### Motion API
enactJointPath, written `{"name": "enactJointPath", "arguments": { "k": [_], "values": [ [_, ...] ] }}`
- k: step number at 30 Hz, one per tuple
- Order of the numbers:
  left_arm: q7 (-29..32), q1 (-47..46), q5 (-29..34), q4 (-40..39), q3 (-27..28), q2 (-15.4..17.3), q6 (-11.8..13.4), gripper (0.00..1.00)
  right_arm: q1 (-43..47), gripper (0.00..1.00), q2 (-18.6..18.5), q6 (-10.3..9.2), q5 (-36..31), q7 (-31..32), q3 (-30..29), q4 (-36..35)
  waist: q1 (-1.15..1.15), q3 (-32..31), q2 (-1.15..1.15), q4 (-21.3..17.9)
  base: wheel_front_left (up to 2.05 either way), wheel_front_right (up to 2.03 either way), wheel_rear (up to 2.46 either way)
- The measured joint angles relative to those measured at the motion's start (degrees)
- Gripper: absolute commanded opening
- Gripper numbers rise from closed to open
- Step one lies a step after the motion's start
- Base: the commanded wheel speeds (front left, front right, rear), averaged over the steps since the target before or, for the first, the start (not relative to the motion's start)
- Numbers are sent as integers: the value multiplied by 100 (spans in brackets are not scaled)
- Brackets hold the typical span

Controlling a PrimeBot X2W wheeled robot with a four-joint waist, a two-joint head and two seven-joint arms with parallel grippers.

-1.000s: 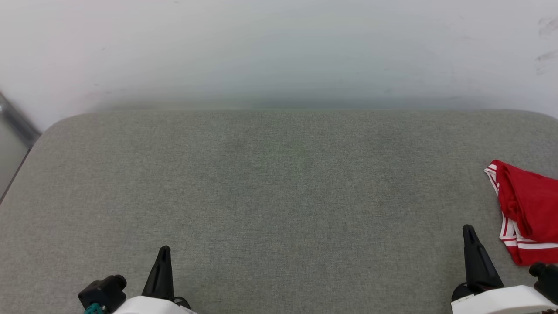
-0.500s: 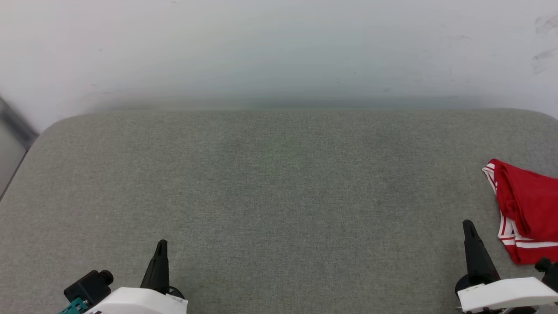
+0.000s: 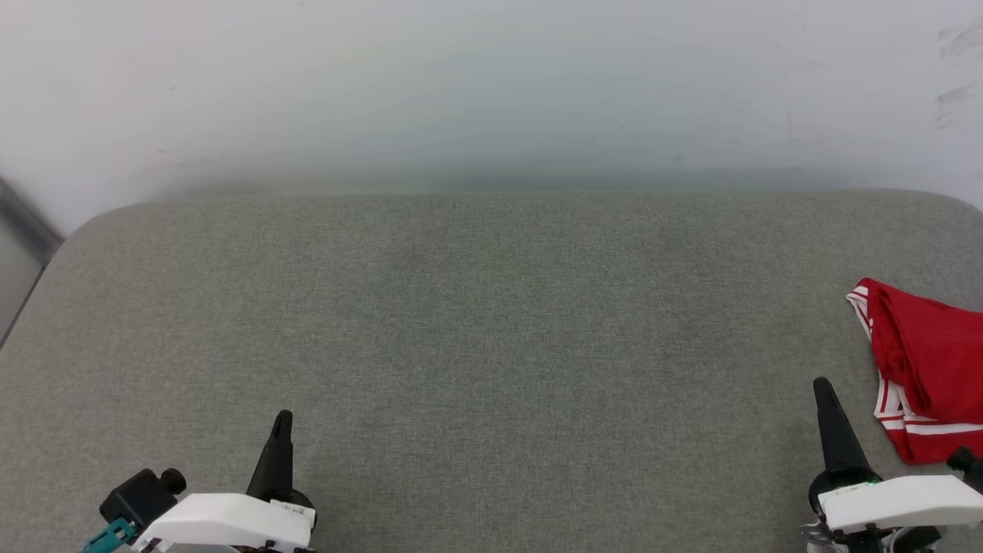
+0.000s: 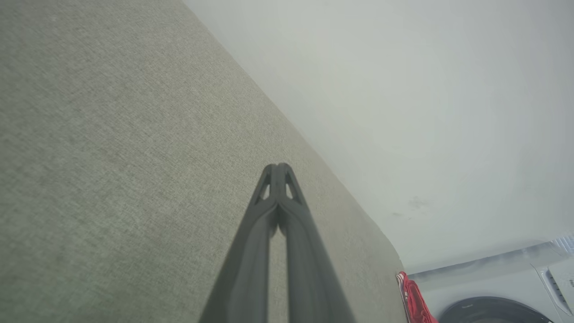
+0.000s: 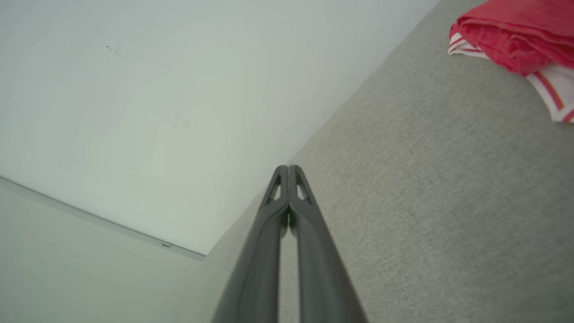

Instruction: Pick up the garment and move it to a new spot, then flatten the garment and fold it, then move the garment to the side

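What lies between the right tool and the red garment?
Bare grey fabric surface, nothing else. The head view shows that strip between the shut right tool and the garment bunched at the surface's right side; the right wrist view agrees.

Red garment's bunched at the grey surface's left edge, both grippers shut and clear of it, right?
No: the head view shows the garment at the right edge of the grey surface. The left gripper and right gripper are shut and clear of it.
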Motion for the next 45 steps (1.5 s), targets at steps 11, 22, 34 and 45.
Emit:
{"name": "enactJointPath", "arguments": {
  "k": [11,22,34,45],
  "values": [
    [180,-112,-748,88,83,4,-91,0,-126,0,-7,0,710,165,-22,80,0,1,0,-24,0,0,0],
    [348,-225,-1426,156,157,3,-170,0,-226,0,-9,0,1344,337,-54,176,0,3,0,-49,0,0,0],
    [506,-341,-2089,230,252,2,-253,0,-319,0,-9,0,1971,510,-93,248,0,4,0,-76,0,0,0],
    [705,-466,-2821,309,349,-1,-347,0,-444,0,-8,0,2669,699,-136,348,0,6,0,-110,0,0,0]
  ]
}}
